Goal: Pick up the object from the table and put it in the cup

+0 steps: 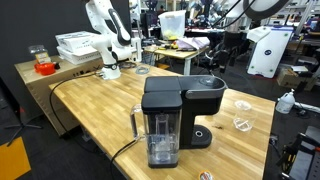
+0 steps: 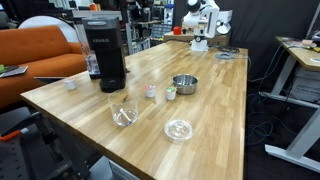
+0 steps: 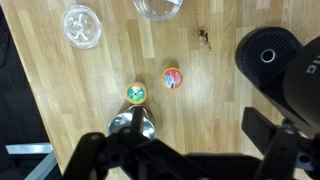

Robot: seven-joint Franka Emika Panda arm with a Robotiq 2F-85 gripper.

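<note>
In the wrist view a small round orange object [image 3: 173,78] and a small round green and yellow object [image 3: 136,94] lie on the wooden table. They also show in an exterior view as the orange object [image 2: 152,92] and the green one [image 2: 170,93]. The clear cup [image 3: 160,7] stands beyond them at the top edge, and shows in both exterior views [image 2: 123,108] [image 1: 241,123]. My gripper [image 3: 195,137] is open and empty, high above the table. The arm [image 1: 110,40] is above these.
A black coffee machine [image 2: 105,55] [image 3: 285,70] [image 1: 170,115] stands on the table. A metal bowl [image 3: 133,125] [image 2: 184,84] sits beside the green object. A low clear ribbed dish [image 3: 82,25] [image 2: 178,129] lies near the cup. A cable [image 1: 90,125] runs across the tabletop.
</note>
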